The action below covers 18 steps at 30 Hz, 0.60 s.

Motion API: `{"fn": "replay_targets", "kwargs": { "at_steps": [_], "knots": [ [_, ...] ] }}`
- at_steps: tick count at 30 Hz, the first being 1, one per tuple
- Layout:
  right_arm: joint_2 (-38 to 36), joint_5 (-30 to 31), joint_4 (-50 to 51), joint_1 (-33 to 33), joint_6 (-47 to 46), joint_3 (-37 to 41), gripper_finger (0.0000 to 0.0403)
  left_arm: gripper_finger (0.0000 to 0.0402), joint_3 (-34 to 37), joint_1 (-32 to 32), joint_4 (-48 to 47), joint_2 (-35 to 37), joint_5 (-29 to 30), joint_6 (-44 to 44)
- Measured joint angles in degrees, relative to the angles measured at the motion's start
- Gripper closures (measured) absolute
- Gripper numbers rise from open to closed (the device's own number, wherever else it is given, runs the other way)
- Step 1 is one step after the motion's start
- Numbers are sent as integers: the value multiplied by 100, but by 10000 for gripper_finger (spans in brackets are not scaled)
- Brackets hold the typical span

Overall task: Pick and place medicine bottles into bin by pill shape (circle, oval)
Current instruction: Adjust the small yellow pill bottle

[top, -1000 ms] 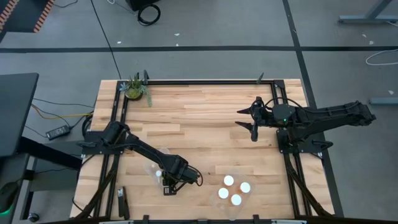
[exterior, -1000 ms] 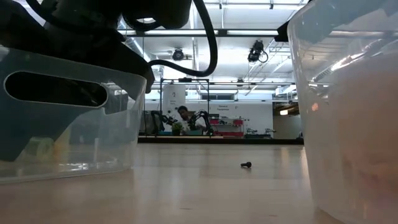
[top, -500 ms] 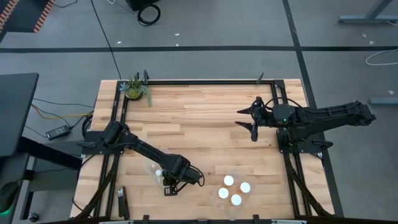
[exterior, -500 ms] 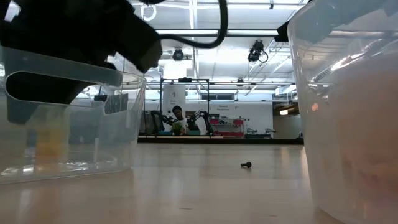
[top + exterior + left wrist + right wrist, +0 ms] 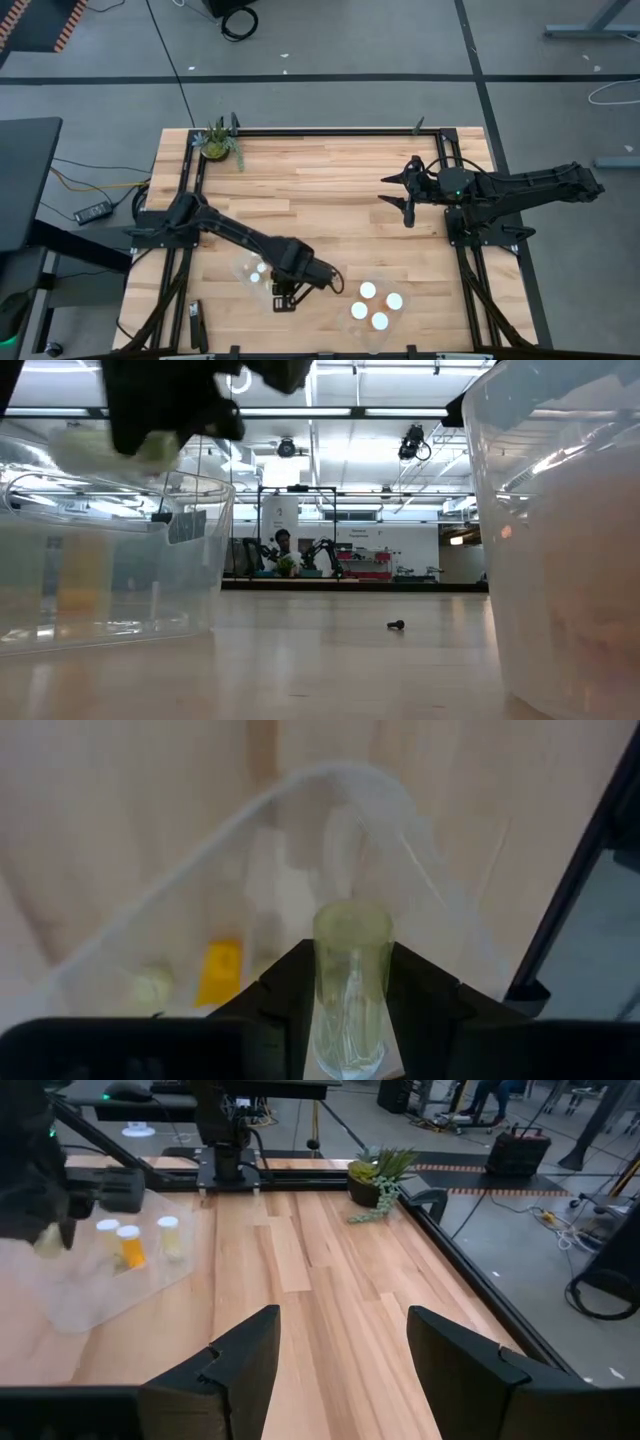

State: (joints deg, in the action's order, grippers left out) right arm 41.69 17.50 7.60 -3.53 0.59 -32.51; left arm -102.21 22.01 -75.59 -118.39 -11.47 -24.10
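My left gripper [image 5: 285, 293] is shut on a pale, see-through medicine bottle [image 5: 350, 975] and holds it above the left clear tub [image 5: 150, 580]. Three more medicine bottles stand upright on their bases in that tub: one with a white cap [image 5: 107, 1230], an orange one [image 5: 130, 1247] and a pale yellow one [image 5: 170, 1236]. The right clear tub [image 5: 560, 540] holds several white-capped bottles [image 5: 375, 305]. My right gripper [image 5: 405, 197] hangs open over the table's right half, far from the tubs. My left gripper pinches the medicine bottle between its two fingers, one on each side of its round wall [image 5: 322, 990]. The fingers come from above and point down across the bottle. It is held sideways between them, lifted clear of the tub.
A green potted plant [image 5: 218, 142] stands at the far left corner. A small black part [image 5: 396, 625] lies on the wood between the tubs, farther back. Black rails [image 5: 330, 130] frame the table's far and side edges. Bare wood lies between my two grippers.
My left gripper has risen out of the left tub and drifted toward the table's right edge, carrying the pale bottle from inside the tub up to above its rim. The other bottles in the tub stay where they were.
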Motion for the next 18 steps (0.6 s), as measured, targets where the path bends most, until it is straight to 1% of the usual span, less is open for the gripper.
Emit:
{"fn": "replay_targets", "kwargs": {
  "at_steps": [2, 5, 9, 14, 18],
  "knots": [
    [0, -91, 1, 0, -19, 0, 176, 285, -232, -102, -151, 3, 108, 120],
    [0, -134, 1, -2, -10, 0, 176, 286, -564, -313, -343, 4, 422, 369],
    [19, -152, -34, -2, -1, 0, 176, 290, -982, -694, -316, 4, 828, 641],
    [118, -283, -105, -24, 40, 0, 176, 286, -1392, -1231, 49, 7, 1138, 1145],
    [69, -281, -85, -199, 164, 4, 176, 289, -1652, -1612, 436, 9, 1224, 1595]
  ]
}}
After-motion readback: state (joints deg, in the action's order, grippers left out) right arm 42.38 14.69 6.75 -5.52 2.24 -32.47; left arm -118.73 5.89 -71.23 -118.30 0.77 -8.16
